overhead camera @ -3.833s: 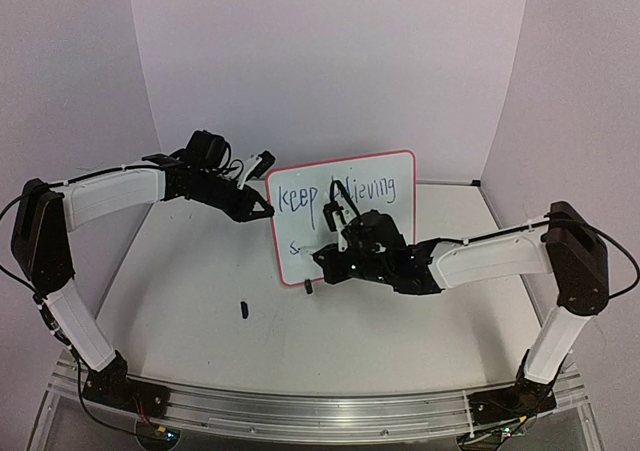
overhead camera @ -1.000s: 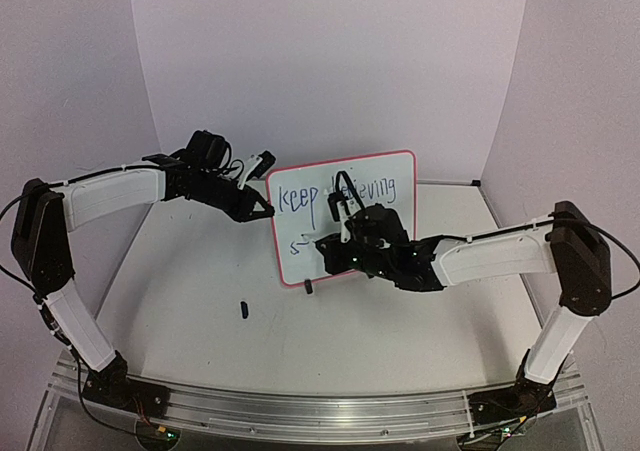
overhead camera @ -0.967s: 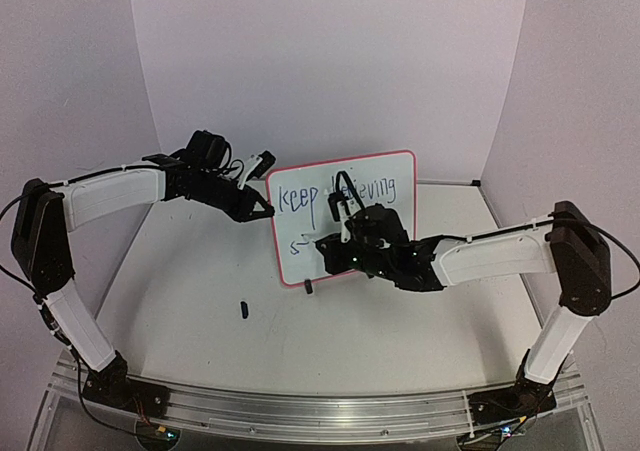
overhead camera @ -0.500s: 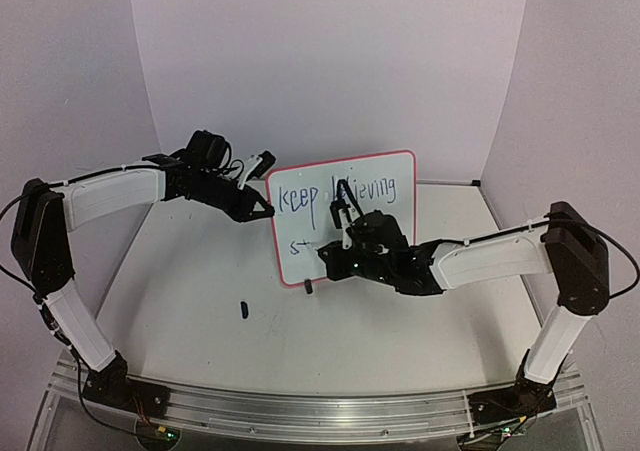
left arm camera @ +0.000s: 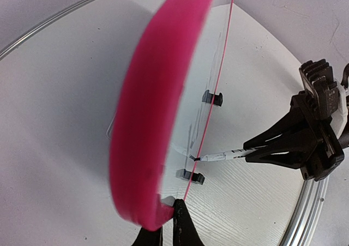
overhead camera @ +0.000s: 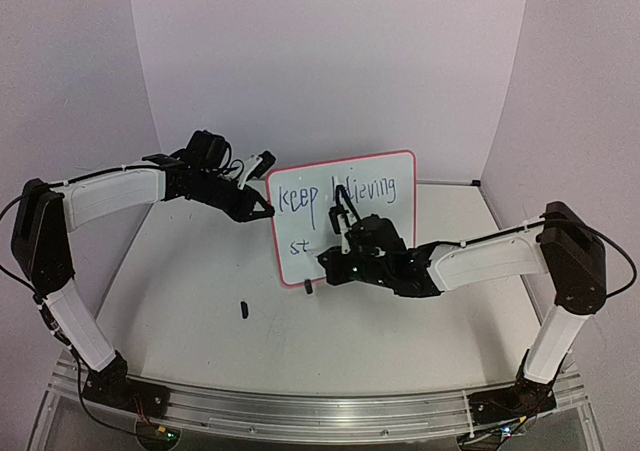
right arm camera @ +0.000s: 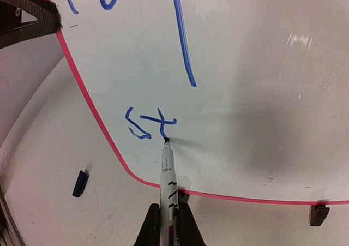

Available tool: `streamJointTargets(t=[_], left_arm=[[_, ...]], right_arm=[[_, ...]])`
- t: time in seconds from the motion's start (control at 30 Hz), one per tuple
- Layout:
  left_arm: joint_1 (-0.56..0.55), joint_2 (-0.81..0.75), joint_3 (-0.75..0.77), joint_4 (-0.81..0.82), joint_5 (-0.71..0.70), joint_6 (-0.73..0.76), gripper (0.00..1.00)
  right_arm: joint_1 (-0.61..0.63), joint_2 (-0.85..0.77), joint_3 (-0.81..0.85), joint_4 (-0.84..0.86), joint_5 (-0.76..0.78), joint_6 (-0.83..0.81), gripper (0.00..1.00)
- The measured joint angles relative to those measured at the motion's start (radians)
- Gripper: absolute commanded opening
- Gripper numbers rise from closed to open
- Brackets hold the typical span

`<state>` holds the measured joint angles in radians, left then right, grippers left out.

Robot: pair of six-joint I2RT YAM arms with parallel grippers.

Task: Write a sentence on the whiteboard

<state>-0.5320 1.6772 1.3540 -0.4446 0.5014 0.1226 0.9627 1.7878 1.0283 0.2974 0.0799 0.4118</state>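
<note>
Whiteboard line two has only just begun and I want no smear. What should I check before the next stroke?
1. Board hold: left gripper is shut on the edge of the whiteboard: ok.
2. Pen hold: right gripper is shut on the marker: ok.
3. Contact: marker tip meets the board at the foot of the "t" in "st": ok.
4. Room: there is bare board to the right of "st" for more letters: ok.
5. Pressure: how hard the tip presses: cannot tell.
6. Clutter: small blue cap lies on the table, apart from the board: ok.
</note>
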Motion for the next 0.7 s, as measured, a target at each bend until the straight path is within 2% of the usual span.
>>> streamJointTargets(t=[0.7], left_arm=[[0.000, 0.000, 0.000, 0.000, 0.000, 0.000, 0.00]], right_arm=[[0.000, -0.037, -0.018, -0.037, 0.036, -0.007, 0.00]])
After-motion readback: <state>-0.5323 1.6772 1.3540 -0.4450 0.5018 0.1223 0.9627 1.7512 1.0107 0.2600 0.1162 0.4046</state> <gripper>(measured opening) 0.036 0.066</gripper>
